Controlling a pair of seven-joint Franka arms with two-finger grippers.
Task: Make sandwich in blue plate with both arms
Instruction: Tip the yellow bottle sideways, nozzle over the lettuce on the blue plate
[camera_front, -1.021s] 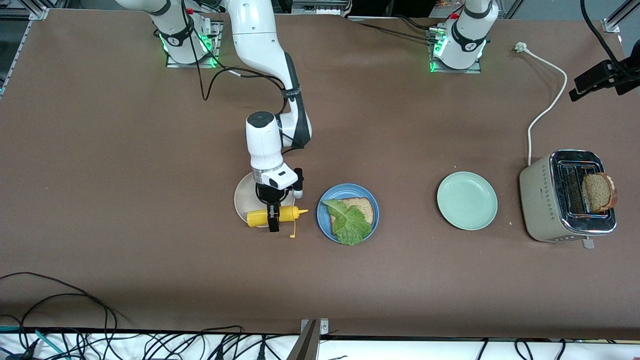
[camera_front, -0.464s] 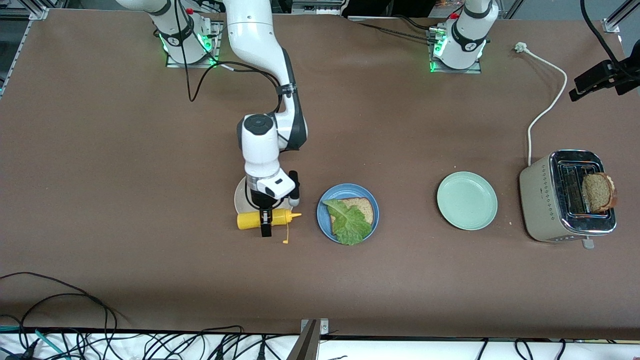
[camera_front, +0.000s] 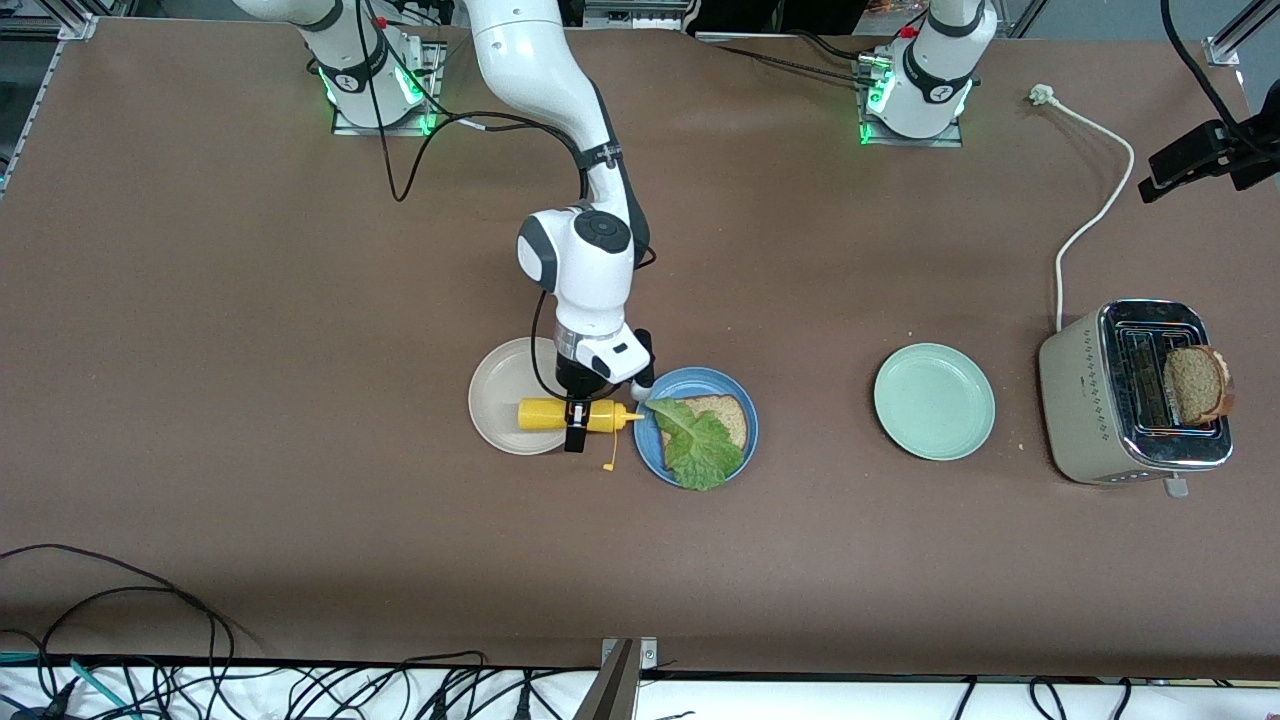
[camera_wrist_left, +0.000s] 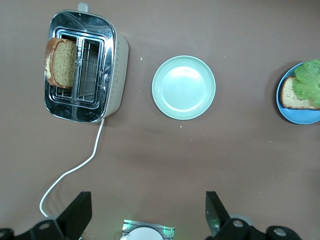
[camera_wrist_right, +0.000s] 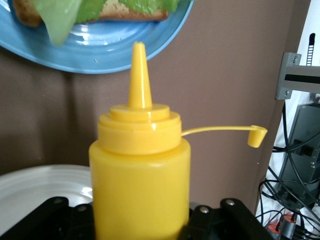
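Note:
The blue plate (camera_front: 648, 447) (camera_wrist_right: 115, 50) (camera_wrist_left: 300, 114) holds one brown bread slice (camera_front: 732, 411) with a green lettuce leaf (camera_front: 700, 447) lying on it. A second bread slice (camera_front: 1196, 385) (camera_wrist_left: 60, 62) stands in the toaster (camera_front: 1088, 412). My right gripper (camera_front: 576, 428) (camera_wrist_right: 140, 222) is shut on a yellow squeeze bottle (camera_front: 545, 414) (camera_wrist_right: 140, 185), which it holds level over the beige plate (camera_front: 495, 400). The bottle's nozzle reaches the blue plate's rim and its cap hangs open on a strap. My left gripper (camera_wrist_left: 145, 216) waits open and high above the table by its base, with nothing in it.
A pale green plate (camera_front: 934, 401) (camera_wrist_left: 183, 87) sits bare between the blue plate and the toaster. The toaster's white cable (camera_front: 1090, 215) runs toward the left arm's base. Loose wires lie along the table edge nearest the front camera.
The right arm has carried the yellow bottle sideways toward the blue plate, after first drifting away from it; the nozzle now reaches the rim. The left arm has not moved.

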